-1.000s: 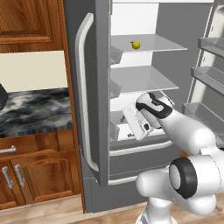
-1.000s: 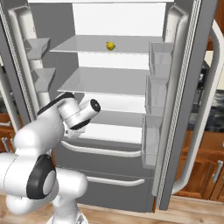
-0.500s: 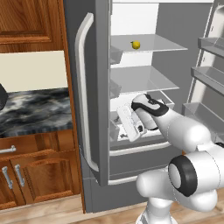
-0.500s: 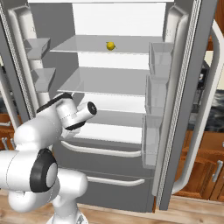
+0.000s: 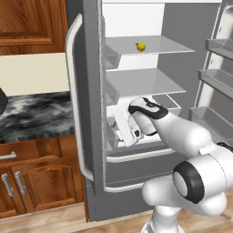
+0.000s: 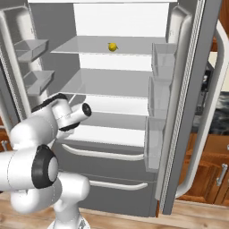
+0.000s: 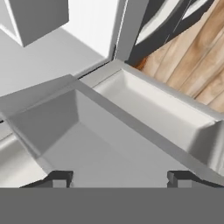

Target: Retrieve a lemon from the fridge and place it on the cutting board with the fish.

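The fridge [image 5: 91,136] stood with both upper doors swung wide, its white interior and glass shelves exposed. The lemon [image 5: 141,46] sat on the top glass shelf [image 5: 168,44], toward the middle, well above the arm; from the right base camera the lemon [image 6: 112,46] appeared at the same spot on that shelf. The gripper [image 5: 119,132] reached in low on the fridge's left side, at the level of the lowest shelf, pointed toward the left door's bins. In the hand view the gripper [image 7: 118,177] showed its two dark fingertips [image 7: 59,177] set well apart with nothing between them, so it was spread and held nothing. Just ahead of the fingertips lay grey door bins [image 7: 131,127] seen from above, and a strip of wooden floor [image 7: 197,57] showed beyond the door's edge. Whether the fingertips touched the bin could not be told.
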